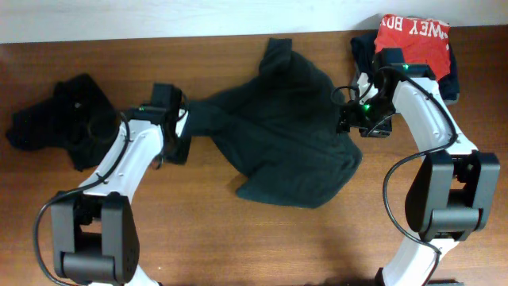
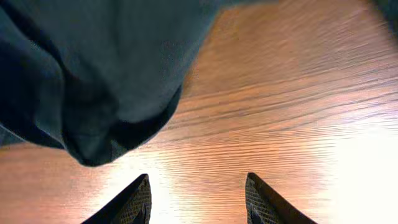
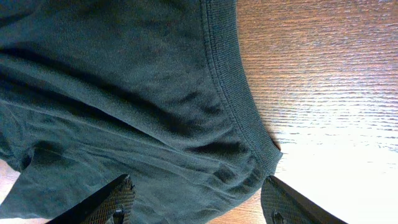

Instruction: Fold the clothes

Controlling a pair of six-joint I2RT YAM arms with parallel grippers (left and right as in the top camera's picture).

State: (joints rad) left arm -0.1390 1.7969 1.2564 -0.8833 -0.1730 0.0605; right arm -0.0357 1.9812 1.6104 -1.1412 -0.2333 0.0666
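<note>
A dark green T-shirt lies crumpled across the middle of the table. My left gripper is open at its left end; in the left wrist view its fingers are over bare wood, just short of a hanging fold of the shirt. My right gripper is open at the shirt's right edge; in the right wrist view its fingers straddle the shirt's ribbed hem. A second black garment lies bunched at far left.
A red cloth with white lettering sits on dark clothing at the back right corner, just behind my right arm. The table is dark brown wood, with a white wall along its far edge.
</note>
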